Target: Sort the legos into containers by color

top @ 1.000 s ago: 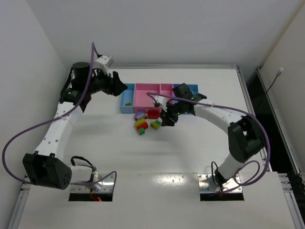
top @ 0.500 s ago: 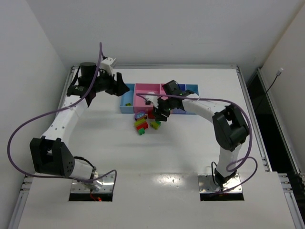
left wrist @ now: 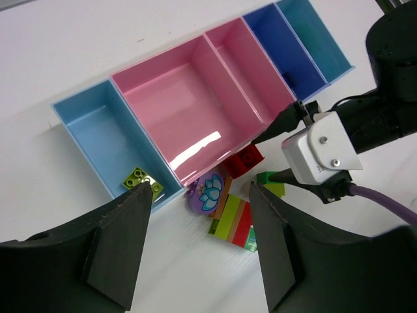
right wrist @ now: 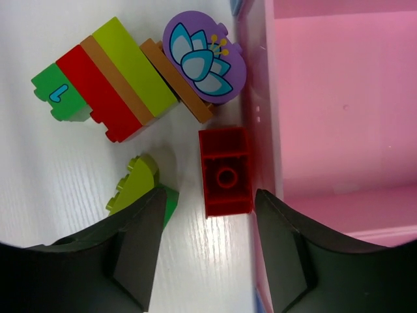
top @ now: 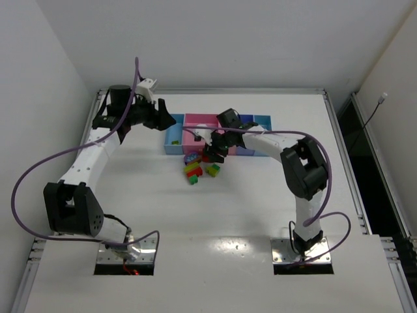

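Legos (top: pixel 193 169): a small cluster lies on the white worktop (top: pixel 260 208), just in front of the row of containers (top: pixel 195 118). A red brick (right wrist: pixel 226 171) lies flat, one long side against the outer wall of the large pink bin (left wrist: pixel 195 111). Next to it, a round purple piece printed with a lotus (right wrist: pixel 203 55) leans on a tan plate and touches a layered stack of lime, tan, red and green bricks (right wrist: pixel 104 78). A lime-green piece (right wrist: pixel 133 186) lies apart from the red brick, on its other side. One more small green brick sits in the near corner of the light blue end bin (left wrist: pixel 98 137). The large pink bin, the narrower pink bin beside it (left wrist: pixel 244 59), the periwinkle-blue bin (left wrist: pixel 280 45) and the far light blue bin (left wrist: pixel 313 36) show no bricks.

Right end effector (right wrist: pixel 208 199): fingers apart, low over the worktop and straddling the red brick. One finger is beside the lime-green piece and the other is over the pink bin's wall. Contact with the brick cannot be determined.

Left end effector (left wrist: pixel 199 192): fingers apart, holding nothing, raised above the bins and the cluster.
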Motion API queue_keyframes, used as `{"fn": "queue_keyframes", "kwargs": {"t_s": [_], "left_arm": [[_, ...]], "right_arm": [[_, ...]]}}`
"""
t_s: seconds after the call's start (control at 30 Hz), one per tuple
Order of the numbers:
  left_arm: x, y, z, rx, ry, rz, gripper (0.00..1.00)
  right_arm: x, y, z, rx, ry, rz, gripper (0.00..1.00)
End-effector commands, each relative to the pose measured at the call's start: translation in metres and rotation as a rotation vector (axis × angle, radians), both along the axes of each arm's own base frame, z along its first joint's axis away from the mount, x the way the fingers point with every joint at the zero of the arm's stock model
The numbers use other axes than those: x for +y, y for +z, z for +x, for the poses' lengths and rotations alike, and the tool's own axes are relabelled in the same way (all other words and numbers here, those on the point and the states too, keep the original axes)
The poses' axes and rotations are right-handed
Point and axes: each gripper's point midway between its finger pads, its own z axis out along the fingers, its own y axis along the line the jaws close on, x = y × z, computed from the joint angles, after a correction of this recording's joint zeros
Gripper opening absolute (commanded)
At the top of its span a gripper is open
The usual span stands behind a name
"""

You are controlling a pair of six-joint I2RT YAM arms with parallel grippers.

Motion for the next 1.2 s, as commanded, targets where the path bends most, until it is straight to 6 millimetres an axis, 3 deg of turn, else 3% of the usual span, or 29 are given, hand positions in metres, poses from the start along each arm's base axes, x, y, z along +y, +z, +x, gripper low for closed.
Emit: {"fn": "queue_keyframes", "kwargs": {"t_s": [0.0, 0.13, 0.57, 0.9, 1.03, 1.13, 1.17], "left_arm": [[-0.001, 0.016, 0.007, -0.051, -0.015, -0.024, 0.67], [-0.003, 0.010, 0.007, -0.032, -0.024, -0.035, 0.67], [-0.005, -0.006, 0.011, 0.021, -0.039, -0.063, 0.67], [-0.007, -0.005, 0.013, 0.027, -0.045, -0.074, 0.67], [-0.007, -0.009, 0.014, 0.037, -0.044, -0.073, 0.67], [-0.007, -0.009, 0.014, 0.037, -0.044, -0.073, 0.67], [-0.007, -0.009, 0.014, 0.037, -0.044, -0.073, 0.67]], "right_arm": [[0.018, 0.018, 0.017, -0.056, 0.024, 0.046, 0.60], [0.021, 0.013, 0.017, -0.058, 0.028, 0.040, 0.67], [0.017, -0.005, 0.018, -0.060, 0.029, 0.010, 0.68], [0.016, -0.020, 0.019, -0.041, 0.024, -0.011, 0.68], [0.016, -0.020, 0.019, -0.041, 0.024, -0.011, 0.57], [0.015, -0.021, 0.014, -0.021, 0.031, -0.014, 0.36], [0.016, -0.021, 0.014, -0.023, 0.043, -0.009, 0.20]]}}
